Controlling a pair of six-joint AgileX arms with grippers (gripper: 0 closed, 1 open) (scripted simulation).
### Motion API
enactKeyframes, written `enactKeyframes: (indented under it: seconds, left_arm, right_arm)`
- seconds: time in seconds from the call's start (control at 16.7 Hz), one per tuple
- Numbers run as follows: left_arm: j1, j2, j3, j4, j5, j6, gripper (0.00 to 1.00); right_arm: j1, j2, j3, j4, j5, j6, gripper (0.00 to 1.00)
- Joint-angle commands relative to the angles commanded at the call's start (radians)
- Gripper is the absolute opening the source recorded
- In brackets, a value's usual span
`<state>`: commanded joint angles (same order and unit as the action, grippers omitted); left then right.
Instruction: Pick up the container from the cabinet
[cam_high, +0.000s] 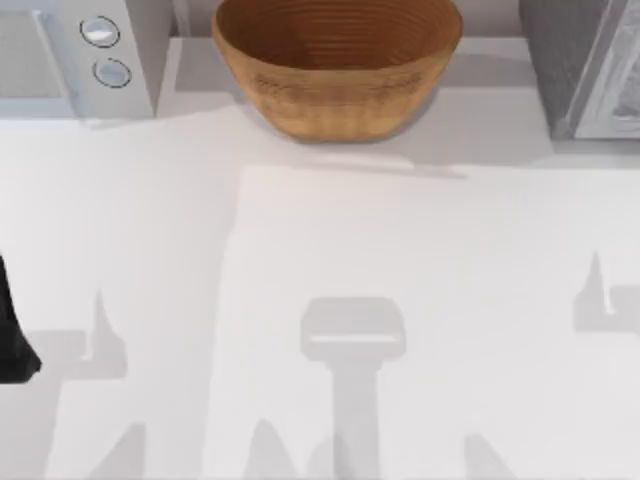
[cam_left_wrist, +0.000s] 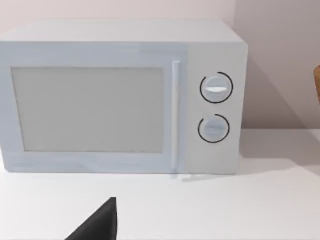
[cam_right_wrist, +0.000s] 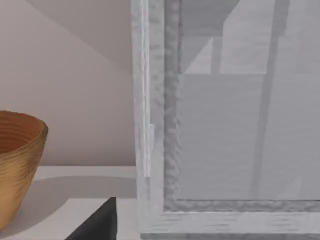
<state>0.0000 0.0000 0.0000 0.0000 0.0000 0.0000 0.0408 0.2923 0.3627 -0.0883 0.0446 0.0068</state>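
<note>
A ribbed wooden bowl (cam_high: 338, 70) stands upright on the white table (cam_high: 320, 300) at its far edge in the top view, between a microwave (cam_high: 75, 55) at the left and a grey cabinet (cam_high: 590, 65) at the right, apart from both. Its far rim is cut off by the frame. A dark piece of the left arm (cam_high: 12, 335) juts in at the left edge, well apart from the bowl.

From the left wrist, the microwave's shut door and two dials face the camera. A dark wedge of the left gripper (cam_left_wrist: 100, 225) shows at the frame's edge, and whether it is released or clenched cannot be told. A thin brown sliver of the bowl is cut off at the border.

From the right wrist, the cabinet's pale side looms close, with the bowl beside it, partly cut off. The right gripper (cam_right_wrist: 100, 222) is likewise a dark wedge, near the cabinet's corner and apart from the bowl; its state cannot be told.
</note>
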Motion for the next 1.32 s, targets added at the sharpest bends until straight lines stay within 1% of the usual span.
enactKeyframes:
  seconds: [0.6,0.84,0.96,1.08,1.32]
  left_arm:
    - [0.000,0.000,0.000,0.000,0.000,0.000,1.00]
    - [0.000,0.000,0.000,0.000,0.000,0.000,1.00]
    - [0.000,0.000,0.000,0.000,0.000,0.000,1.00]
    - [0.000,0.000,0.000,0.000,0.000,0.000,1.00]
    - [0.000,0.000,0.000,0.000,0.000,0.000,1.00]
  right_arm:
    - [0.088,0.697,0.913,-0.223,0.110,0.001,1.00]
    - [0.121,0.909,1.208,-0.290,0.139,0.004,1.00]
    - [0.133,0.981,1.307,-0.312,0.147,0.006,1.00]
    - [0.141,1.024,1.364,-0.326,0.151,0.008,1.00]
    - [0.144,1.035,1.379,-0.329,0.152,0.009,1.00]
